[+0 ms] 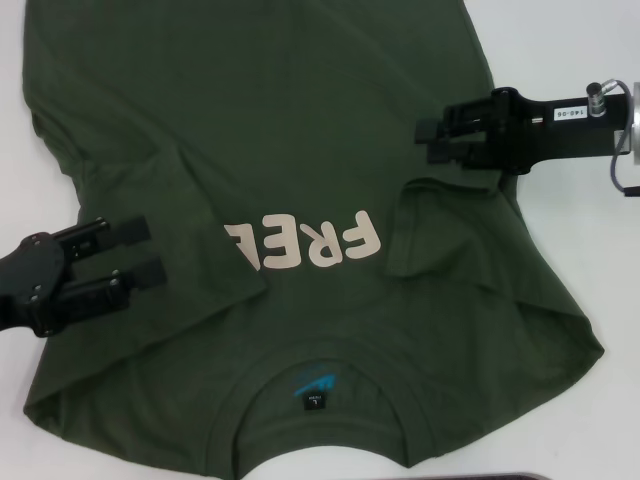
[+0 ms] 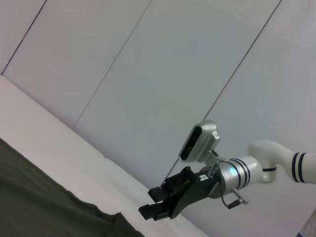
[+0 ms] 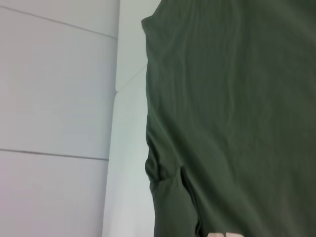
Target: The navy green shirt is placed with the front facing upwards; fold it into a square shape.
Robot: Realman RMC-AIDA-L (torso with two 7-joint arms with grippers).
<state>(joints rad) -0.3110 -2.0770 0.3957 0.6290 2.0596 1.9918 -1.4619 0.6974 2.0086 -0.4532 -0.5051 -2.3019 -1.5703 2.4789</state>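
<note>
The navy green shirt lies front up on the white table, its collar with a blue neck label nearest me. Cream letters "FRE" show; a fold of cloth on the left side covers the rest. The right sleeve area is folded inward too. My left gripper hovers open over the shirt's left folded part, holding nothing. At the shirt's right edge, my right gripper is open and empty. The left wrist view shows the right gripper above the shirt's edge. The right wrist view shows the shirt.
The bare white table shows to the right of the shirt and at the far left edge. A pale panelled wall rises behind the table. A dark object's edge sits at the near table edge.
</note>
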